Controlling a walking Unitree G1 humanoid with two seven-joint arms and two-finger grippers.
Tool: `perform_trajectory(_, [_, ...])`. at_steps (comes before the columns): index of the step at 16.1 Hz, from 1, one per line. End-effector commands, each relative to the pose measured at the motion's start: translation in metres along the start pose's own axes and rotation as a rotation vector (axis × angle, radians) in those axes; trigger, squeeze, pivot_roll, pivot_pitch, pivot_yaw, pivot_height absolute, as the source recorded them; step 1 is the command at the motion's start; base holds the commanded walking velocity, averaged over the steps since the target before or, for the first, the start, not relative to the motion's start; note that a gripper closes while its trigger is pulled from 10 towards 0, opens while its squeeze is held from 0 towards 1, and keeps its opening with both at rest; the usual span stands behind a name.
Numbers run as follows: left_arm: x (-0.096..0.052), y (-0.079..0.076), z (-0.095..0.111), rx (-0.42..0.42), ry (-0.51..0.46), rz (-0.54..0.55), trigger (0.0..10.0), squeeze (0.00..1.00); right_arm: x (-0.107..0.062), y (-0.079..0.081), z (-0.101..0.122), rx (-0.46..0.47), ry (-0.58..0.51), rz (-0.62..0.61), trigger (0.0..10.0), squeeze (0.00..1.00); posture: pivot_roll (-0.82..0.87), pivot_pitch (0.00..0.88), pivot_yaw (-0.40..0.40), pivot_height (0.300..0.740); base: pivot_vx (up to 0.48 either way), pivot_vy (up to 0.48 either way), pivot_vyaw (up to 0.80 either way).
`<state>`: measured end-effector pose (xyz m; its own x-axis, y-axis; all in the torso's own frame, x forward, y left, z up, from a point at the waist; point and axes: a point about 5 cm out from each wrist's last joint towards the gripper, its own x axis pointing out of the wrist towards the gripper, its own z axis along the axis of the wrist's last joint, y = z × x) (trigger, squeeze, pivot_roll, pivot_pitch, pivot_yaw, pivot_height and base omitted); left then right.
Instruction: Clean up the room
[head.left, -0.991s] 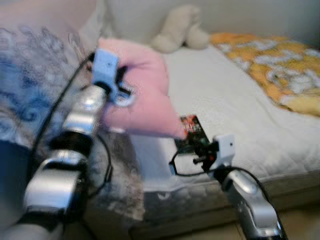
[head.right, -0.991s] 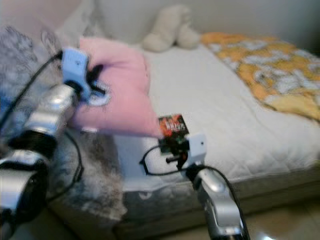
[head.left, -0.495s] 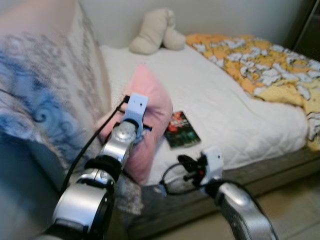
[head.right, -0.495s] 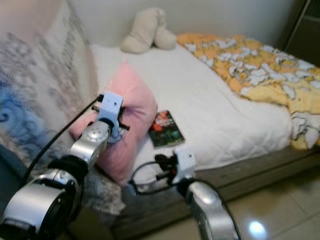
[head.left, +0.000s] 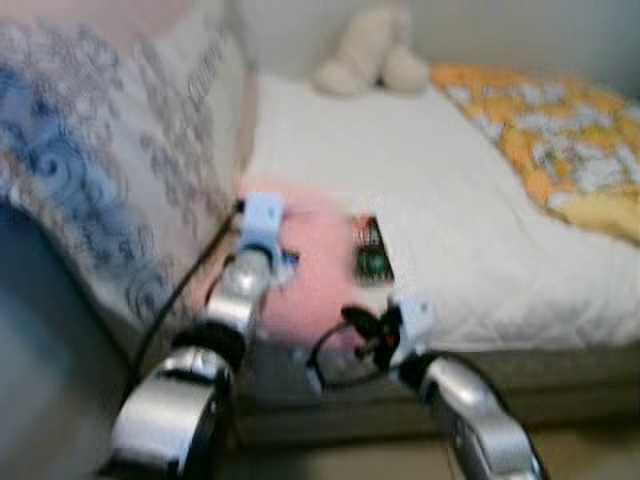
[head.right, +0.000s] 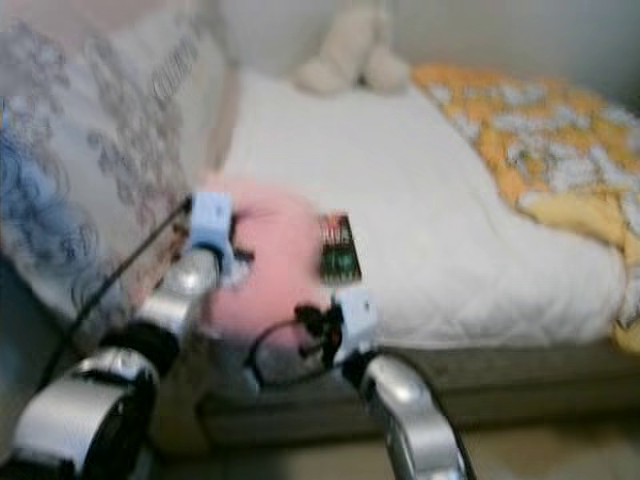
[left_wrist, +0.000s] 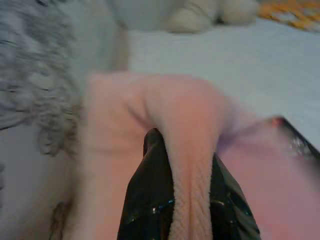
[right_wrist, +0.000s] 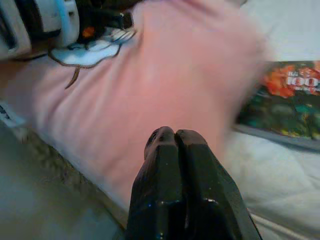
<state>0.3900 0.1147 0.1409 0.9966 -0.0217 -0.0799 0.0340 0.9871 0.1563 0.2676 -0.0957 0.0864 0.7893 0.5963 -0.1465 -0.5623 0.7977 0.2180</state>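
Blurred head views. At far left, a patterned grey-blue blanket draped beside the bed. Next, left gripper at the pillow, a pink one lying on the bed's near edge; left wrist view alone showing fingers pinching a fold of pink fabric between them. Just right of the pillow, a book flat on the white mattress, its red-green cover clearer in the right wrist view. Right gripper low, near the bed's front edge, aimed at the pillow, fingers pressed together, gripping nothing. Farther back, a cream plush toy; at right, a yellow quilt.
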Motion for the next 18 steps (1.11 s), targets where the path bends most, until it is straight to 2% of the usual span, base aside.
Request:
perform_trajectory(1, [0.002,-0.011,0.014,-0.031,-0.050,-0.014,10.0,0.00,-0.006,-0.007,-0.001,-0.015,0.007,-0.029,10.0,0.00,0.16,0.017,-0.001,0.740,0.285,0.000,0.43])
perform_trajectory(2, [0.002,-0.010,0.015,-0.042,-0.055,-0.012,10.0,0.00,-0.006,-0.007,-0.001,-0.017,0.006,-0.030,10.0,0.00,0.16,0.017,-0.001,0.740,0.285,0.000,0.43])
perform_trajectory(4, [0.002,-0.007,0.026,0.018,-0.123,-0.012,10.0,0.00,-0.006,-0.009,0.000,-0.029,0.000,-0.046,10.0,0.00,0.16,0.018,0.000,0.740,0.000,0.000,0.25])
perform_trajectory(7, [0.002,-0.005,0.036,0.012,-0.175,-0.018,10.0,0.00,-0.005,-0.009,0.000,-0.028,-0.005,-0.047,10.0,0.00,0.16,0.018,0.000,0.740,0.000,0.000,0.00])
perform_trajectory(8, [0.002,-0.006,0.039,0.019,-0.200,-0.038,10.0,0.00,-0.005,-0.009,0.000,-0.031,-0.006,-0.044,10.0,0.00,0.16,0.019,0.000,0.740,0.382,0.000,0.00])
perform_trajectory(10, [0.002,-0.008,0.045,0.109,-0.244,-0.079,10.0,0.00,-0.005,-0.008,0.001,-0.039,-0.007,-0.042,10.0,0.00,0.16,0.020,0.002,0.740,0.461,0.000,0.00])
perform_trajectory(11, [0.002,-0.007,0.047,0.128,-0.253,-0.084,10.0,0.00,-0.004,-0.008,0.001,-0.042,-0.007,-0.043,10.0,0.00,0.16,0.020,0.002,0.740,0.465,0.000,0.00])
perform_trajectory(18, [0.006,-0.002,0.063,0.202,-0.296,-0.097,10.0,0.00,-0.006,-0.005,-0.001,-0.037,-0.011,-0.047,10.0,0.00,0.15,0.031,0.008,0.740,0.465,0.000,0.00])
